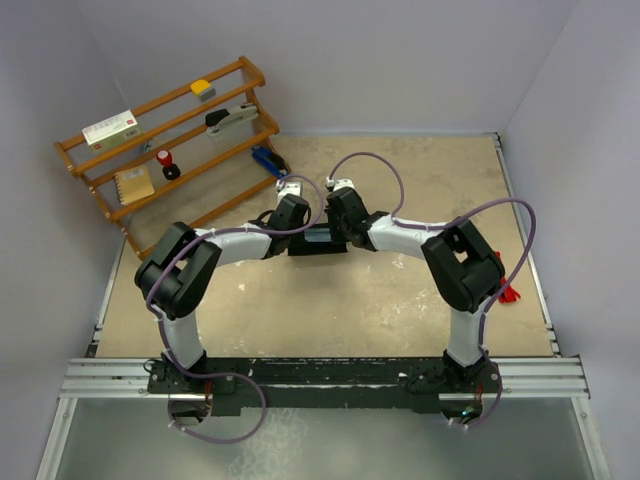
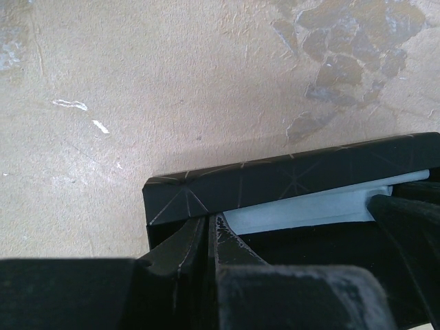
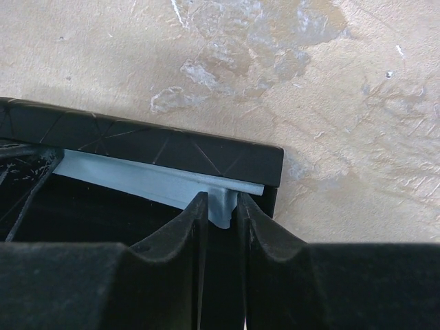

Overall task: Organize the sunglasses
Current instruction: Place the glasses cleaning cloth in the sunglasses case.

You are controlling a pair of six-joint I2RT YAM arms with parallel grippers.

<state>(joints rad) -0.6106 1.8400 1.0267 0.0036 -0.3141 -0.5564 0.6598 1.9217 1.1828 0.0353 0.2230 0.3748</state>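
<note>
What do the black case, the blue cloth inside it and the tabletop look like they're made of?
The black case: likely stiff board under a matte faux-leather cover; fine crease lines, crisp corner. The pale blue cloth: soft smooth fabric, maybe microfibre; it folds limply. The tabletop: tan board or mat, matte, with worn blotchy patches.

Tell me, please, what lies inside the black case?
A pale blue cloth lies inside the black case, along its far wall. The left gripper and the right gripper cover the near part, and the rest is dark, so anything else there is hidden.
</note>
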